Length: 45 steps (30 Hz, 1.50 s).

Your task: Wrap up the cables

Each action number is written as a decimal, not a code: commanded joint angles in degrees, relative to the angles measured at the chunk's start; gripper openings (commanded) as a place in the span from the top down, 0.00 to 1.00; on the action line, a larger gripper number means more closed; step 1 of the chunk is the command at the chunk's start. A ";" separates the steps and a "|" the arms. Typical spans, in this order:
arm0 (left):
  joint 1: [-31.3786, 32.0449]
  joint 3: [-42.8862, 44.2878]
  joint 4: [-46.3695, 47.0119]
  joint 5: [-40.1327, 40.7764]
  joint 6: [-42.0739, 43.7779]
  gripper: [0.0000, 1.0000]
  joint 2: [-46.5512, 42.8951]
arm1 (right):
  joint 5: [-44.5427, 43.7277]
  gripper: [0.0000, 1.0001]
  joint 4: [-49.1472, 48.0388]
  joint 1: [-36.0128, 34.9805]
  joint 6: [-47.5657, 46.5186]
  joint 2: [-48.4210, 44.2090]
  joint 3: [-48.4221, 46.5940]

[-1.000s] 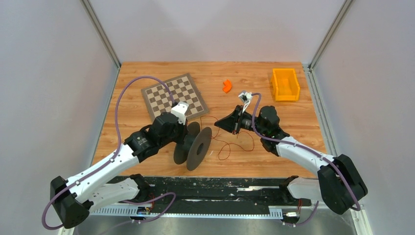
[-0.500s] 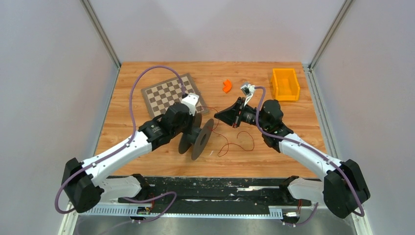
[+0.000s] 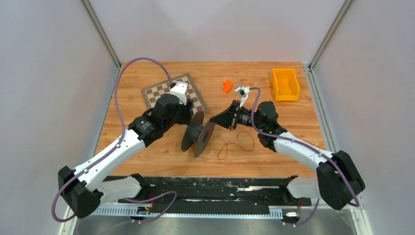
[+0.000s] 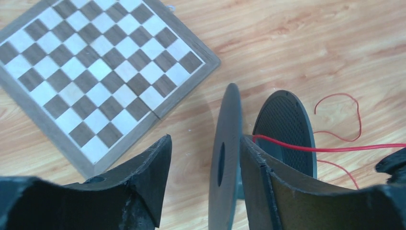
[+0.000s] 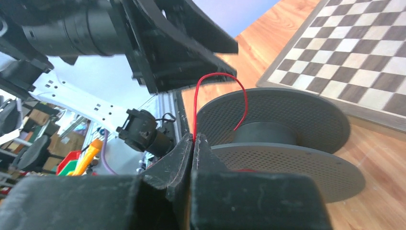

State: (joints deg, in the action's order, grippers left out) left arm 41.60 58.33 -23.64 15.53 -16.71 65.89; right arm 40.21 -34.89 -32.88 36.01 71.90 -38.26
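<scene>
The left wrist view is showing what the overhead one is hiding: the left tool is standing open, its fingers straddling the left disc of the black spool. Whether either finger is touching that disc I cannot tell. Between the discs the cables (really one thin red wire) are running straight off to the right, with a loose curl lying on the table beyond.

The right wrist view is giving the other end: the right tool is pressed shut on the wire, which is arching up from its fingertips and dropping onto the spool's hub.

From above, the spool is standing on its rims mid-table between the two arms, with slack loops lying just right of it. The orange bin is sitting at the far right corner, well apart from the wire, with only its own orange floor showing inside. A chessboard is lying far left, partly under the left arm, and a small orange piece is resting between board and bin.
</scene>
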 commanded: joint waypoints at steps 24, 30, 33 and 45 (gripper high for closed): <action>-4.03 -22.84 12.11 -15.71 -8.36 0.41 -18.99 | -0.31 1.00 -25.54 -5.76 12.63 11.69 6.78; -3.99 -22.35 13.77 -11.07 -8.25 0.47 -16.70 | -0.92 1.00 -25.91 -6.23 12.79 12.03 7.06; -3.99 -22.09 14.31 -9.98 -8.28 0.51 -15.64 | -1.12 1.00 -26.19 -6.39 13.07 12.10 7.13; -3.47 -22.17 16.65 -9.34 -7.46 0.48 -14.42 | -1.80 1.00 -27.24 -6.75 13.58 13.15 7.87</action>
State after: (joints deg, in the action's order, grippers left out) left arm 37.87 35.70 -10.63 5.02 -24.36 51.37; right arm 39.27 -58.13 -39.33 49.30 84.36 -30.68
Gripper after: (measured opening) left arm 0.510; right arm 0.004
